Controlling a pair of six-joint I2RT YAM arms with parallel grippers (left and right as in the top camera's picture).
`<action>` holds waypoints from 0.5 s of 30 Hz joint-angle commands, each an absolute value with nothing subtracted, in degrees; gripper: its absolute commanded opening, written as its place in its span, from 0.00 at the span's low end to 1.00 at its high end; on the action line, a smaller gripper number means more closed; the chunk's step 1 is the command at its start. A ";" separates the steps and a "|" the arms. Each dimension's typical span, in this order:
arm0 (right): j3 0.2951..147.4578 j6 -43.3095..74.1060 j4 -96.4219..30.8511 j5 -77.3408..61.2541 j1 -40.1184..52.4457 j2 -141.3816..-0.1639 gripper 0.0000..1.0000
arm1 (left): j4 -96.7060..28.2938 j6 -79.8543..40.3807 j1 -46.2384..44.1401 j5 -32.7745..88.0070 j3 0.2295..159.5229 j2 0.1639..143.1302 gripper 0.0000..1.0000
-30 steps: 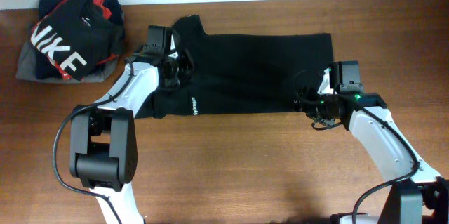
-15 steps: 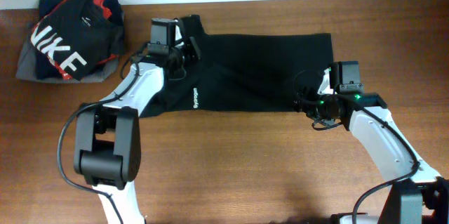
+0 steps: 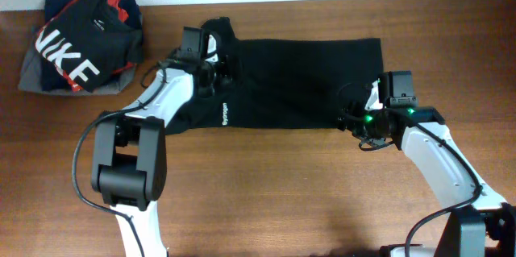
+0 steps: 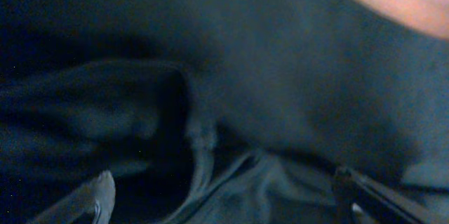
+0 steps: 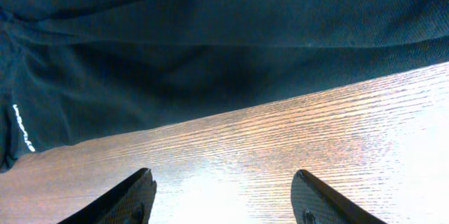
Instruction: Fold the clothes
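The clothes, one black T-shirt (image 3: 298, 80), lie spread across the middle of the wooden table with a tiny white logo (image 3: 226, 114) near the front edge. My left gripper (image 3: 216, 70) hovers over the shirt's left part near the collar. In the left wrist view this gripper (image 4: 224, 206) is open, its fingertips (image 4: 98, 194) wide apart over rumpled black fabric (image 4: 280, 76), gripping nothing. My right gripper (image 3: 360, 122) sits at the shirt's front right corner. In the right wrist view it (image 5: 224, 199) stands open above bare wood, the shirt's hem (image 5: 210, 76) just beyond it.
A black-and-red NIKE garment (image 3: 81, 43) lies on a grey folded garment (image 3: 32, 76) at the back left corner. Bare wooden table (image 3: 282, 192) stretches in front of the shirt. The table's back edge runs along the top of the overhead view.
My left gripper has gone from shut to open, letting go of the shirt fabric, and has shifted a little right and towards the back. The right arm has not moved.
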State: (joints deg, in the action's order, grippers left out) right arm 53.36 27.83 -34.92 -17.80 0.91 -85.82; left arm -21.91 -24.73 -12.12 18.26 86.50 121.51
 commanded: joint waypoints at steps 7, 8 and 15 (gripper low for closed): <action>54.13 25.69 -33.61 -17.08 1.10 -85.27 0.68 | -38.06 -6.92 -9.19 18.70 106.34 121.38 0.99; 54.15 24.91 -32.93 -17.06 1.10 -85.27 0.70 | -39.42 -6.28 -9.19 18.68 108.99 121.38 0.98; 58.65 23.97 -33.23 -16.86 0.32 -85.27 0.75 | -44.36 -6.31 -9.19 18.70 118.89 121.38 0.99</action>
State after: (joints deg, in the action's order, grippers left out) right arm 54.41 25.15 -33.04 -17.74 0.82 -85.82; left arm -43.51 -8.69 -9.08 18.24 115.46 121.51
